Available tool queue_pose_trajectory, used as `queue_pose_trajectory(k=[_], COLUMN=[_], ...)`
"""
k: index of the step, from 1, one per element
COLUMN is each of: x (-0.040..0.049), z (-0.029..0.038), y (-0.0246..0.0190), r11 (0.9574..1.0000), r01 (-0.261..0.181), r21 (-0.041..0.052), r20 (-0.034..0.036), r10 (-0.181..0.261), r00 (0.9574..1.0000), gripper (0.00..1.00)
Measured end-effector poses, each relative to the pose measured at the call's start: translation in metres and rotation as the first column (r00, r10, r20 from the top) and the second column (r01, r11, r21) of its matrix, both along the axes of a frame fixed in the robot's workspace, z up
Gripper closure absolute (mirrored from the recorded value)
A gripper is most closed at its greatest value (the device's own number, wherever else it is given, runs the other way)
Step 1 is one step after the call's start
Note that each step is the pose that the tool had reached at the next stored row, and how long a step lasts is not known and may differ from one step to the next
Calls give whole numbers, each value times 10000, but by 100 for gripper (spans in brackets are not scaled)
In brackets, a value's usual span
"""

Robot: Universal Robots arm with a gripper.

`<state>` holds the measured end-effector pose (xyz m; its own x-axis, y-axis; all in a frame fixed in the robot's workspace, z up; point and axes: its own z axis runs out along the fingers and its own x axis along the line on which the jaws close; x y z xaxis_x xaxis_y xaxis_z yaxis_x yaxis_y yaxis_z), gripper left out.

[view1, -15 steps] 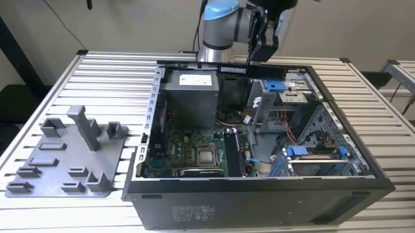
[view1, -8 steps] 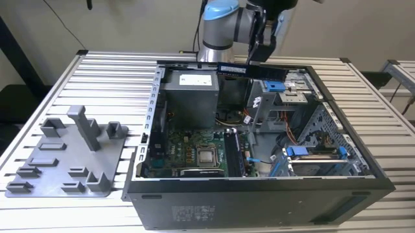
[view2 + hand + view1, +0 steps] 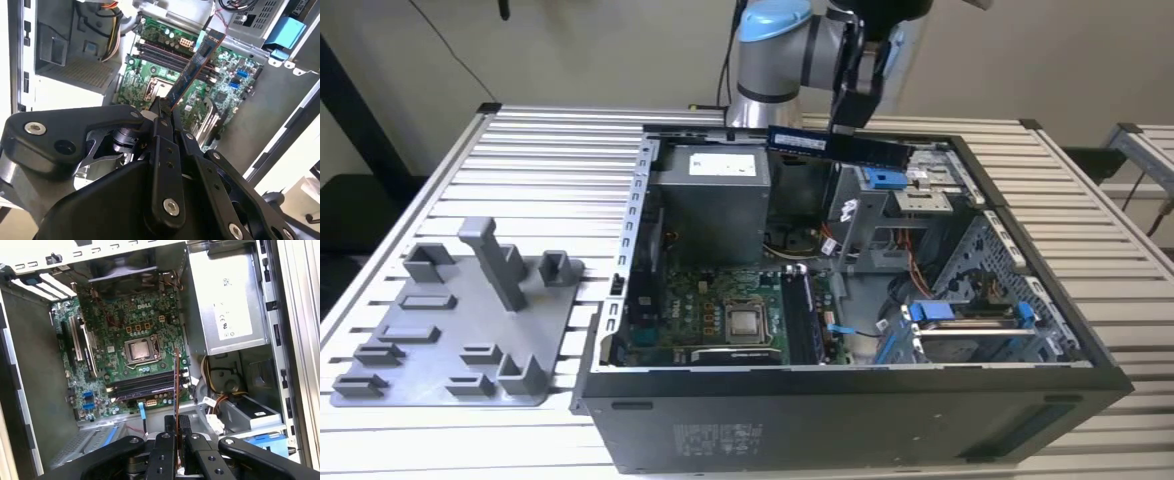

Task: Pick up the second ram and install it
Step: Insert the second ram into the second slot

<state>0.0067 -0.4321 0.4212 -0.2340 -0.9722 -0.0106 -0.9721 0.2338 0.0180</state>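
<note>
Green, grey and blue inside a black case point(image 3: 854, 420).
The second ram point(image 3: 197, 62) is dark with a coppery edge, the fingers point(image 3: 162, 150) black, the motherboard point(image 3: 720, 300) green, the power supply point(image 3: 707, 195) and fixture tray point(image 3: 454, 330) grey, the drive clips point(image 3: 887, 178) blue, the desk point(image 3: 547, 160) ribbed silver-white.

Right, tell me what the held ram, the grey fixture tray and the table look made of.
The second ram: rigid circuit board, dark glossy laminate with a thin coppery edge in the second wrist view. The fixture tray: probably moulded or printed plastic, uniform matte grey. The table: likely aluminium, pale brushed-looking slatted profiles.
</note>
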Motion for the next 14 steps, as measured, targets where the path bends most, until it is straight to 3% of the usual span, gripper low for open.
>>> queue_pose_trajectory(k=[14], x=[7], z=[0], y=[0], r11=[9971], r01=[761], r21=[-1], r20=[0], r10=[-761], r00=[9971], gripper=[86])
